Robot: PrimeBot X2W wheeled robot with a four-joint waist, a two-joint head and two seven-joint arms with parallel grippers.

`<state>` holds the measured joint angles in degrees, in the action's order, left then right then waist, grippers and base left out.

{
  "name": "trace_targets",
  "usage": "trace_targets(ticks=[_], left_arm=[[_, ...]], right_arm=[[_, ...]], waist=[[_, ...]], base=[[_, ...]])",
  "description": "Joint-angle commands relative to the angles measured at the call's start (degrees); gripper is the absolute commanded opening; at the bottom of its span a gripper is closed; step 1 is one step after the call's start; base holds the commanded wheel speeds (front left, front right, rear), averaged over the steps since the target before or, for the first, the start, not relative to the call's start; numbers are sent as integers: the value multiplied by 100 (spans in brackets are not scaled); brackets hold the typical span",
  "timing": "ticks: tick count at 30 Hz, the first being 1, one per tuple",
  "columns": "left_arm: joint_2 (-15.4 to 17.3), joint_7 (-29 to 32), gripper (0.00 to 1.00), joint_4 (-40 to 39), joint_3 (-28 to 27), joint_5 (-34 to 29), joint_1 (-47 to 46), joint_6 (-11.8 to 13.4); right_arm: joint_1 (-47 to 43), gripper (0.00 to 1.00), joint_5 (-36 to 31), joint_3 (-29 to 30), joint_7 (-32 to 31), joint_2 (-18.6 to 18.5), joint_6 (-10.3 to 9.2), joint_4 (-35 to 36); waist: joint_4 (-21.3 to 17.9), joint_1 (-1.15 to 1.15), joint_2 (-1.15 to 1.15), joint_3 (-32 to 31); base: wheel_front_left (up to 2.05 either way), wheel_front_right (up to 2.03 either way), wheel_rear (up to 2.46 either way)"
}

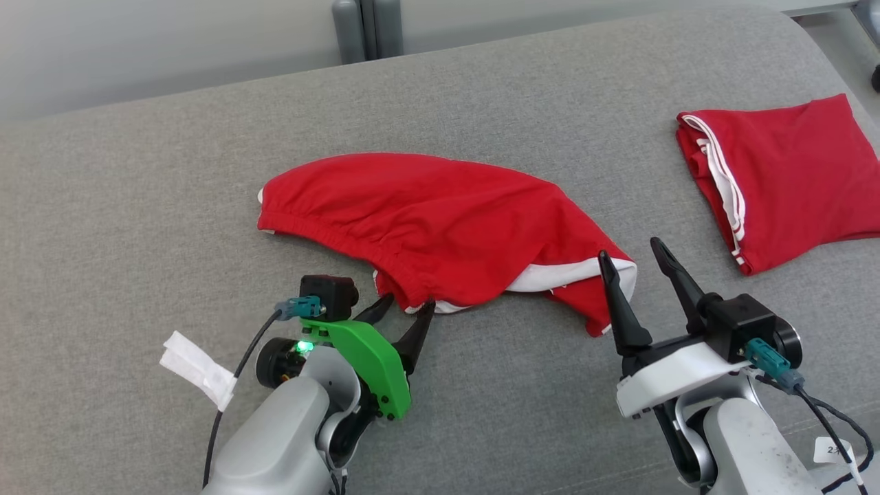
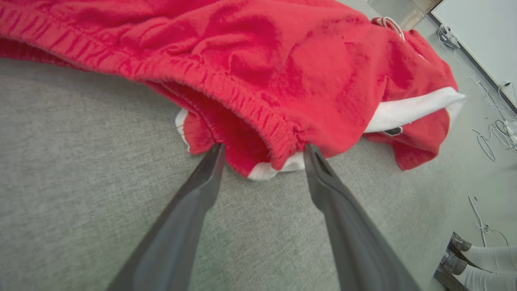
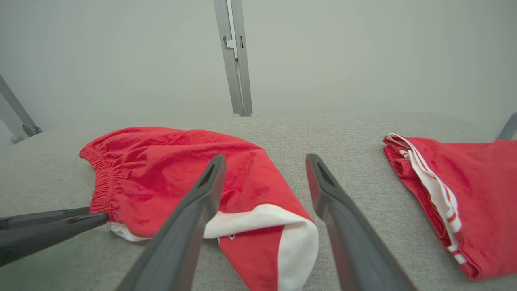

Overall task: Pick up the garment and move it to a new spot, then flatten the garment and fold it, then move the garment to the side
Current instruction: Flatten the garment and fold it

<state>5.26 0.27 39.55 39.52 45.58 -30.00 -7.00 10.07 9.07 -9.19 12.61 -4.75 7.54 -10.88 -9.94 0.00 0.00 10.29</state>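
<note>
Shorts (image 1: 440, 220), red w/ white trim, lie crumpled mid-frame in the head view on the grey cushion (image 1: 137, 206), waistband (image 1: 330, 230) toward lower left. L gripper (image 1: 407, 304), bottom left of centre: 2 fingers spread wide, tips right at the waistband edge, nothing clamped. R gripper (image 1: 630, 249), lower right: also spread wide, holding nothing, tips just beside the white-lined leg end. 2nd red garment (image 1: 790, 172), folded, sits upper right, well apart. Lower right of the L wrist view: a person's shoes (image 2: 454, 258) on the floor.
</note>
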Motion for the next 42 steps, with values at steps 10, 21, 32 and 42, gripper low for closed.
trace_targets(ticks=[10, 21, 32, 42], left_arm=[[178, -155, 0, -149, 228, 142, -143, -50], [787, -106, 0, -249, -2, 249, 188, 263], [926, -545, 100, -795, -237, 345, 613, 599], [1174, -1543, 100, -1667, -1141, 68, 1174, 584]], right_arm=[[63, 100, -33, 50, 67, 33, -10, -17], [-71, 100, -91, 121, 14, 24, -11, 21], [-153, 100, -87, 111, -63, -1, -11, 40], [-259, 100, -86, 239, -129, -65, -11, 103]], waist=[[72, 0, 0, 93], [609, 0, 0, -39], [948, 0, 0, -209], [1066, 0, 0, -400]], base=[[0, 0, 0], [0, 0, 0], [0, 0, 0], [0, 0, 0]])
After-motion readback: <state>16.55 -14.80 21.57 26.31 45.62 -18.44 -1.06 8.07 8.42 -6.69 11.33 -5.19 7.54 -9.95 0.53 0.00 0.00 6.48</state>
